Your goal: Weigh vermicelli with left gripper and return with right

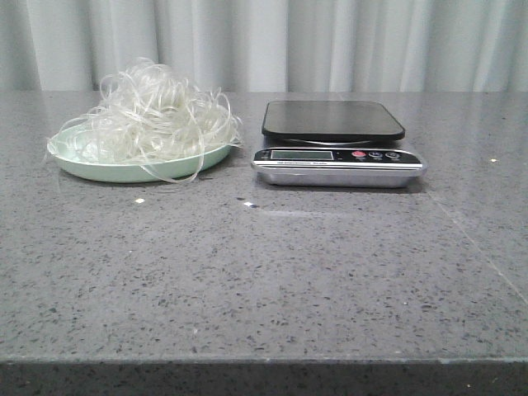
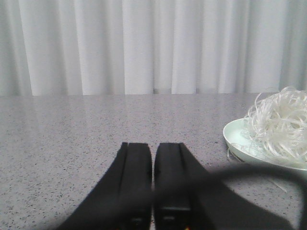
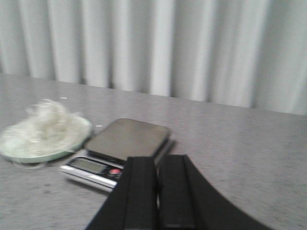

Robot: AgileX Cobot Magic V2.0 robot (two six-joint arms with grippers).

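The vermicelli point(image 1: 153, 111) is a fluffy tangle of whitish strands heaped on a pale green plate point(image 1: 99, 171) at the back left of the table. A kitchen scale point(image 1: 334, 122) with a dark pan and silver front stands just right of the plate, its pan bare. Neither gripper shows in the front view. My left gripper point(image 2: 153, 148) is shut and empty, low over the table, left of the plate point(image 2: 235, 139) and the vermicelli point(image 2: 280, 120). My right gripper point(image 3: 157, 160) is shut and empty, near the scale point(image 3: 127, 139); the vermicelli point(image 3: 48, 127) lies beyond.
A grey speckled stone table point(image 1: 264, 272) runs to a front edge near the camera. A pale pleated curtain point(image 1: 264, 41) hangs behind the table. A dark blurred cable point(image 2: 259, 172) crosses the left wrist view.
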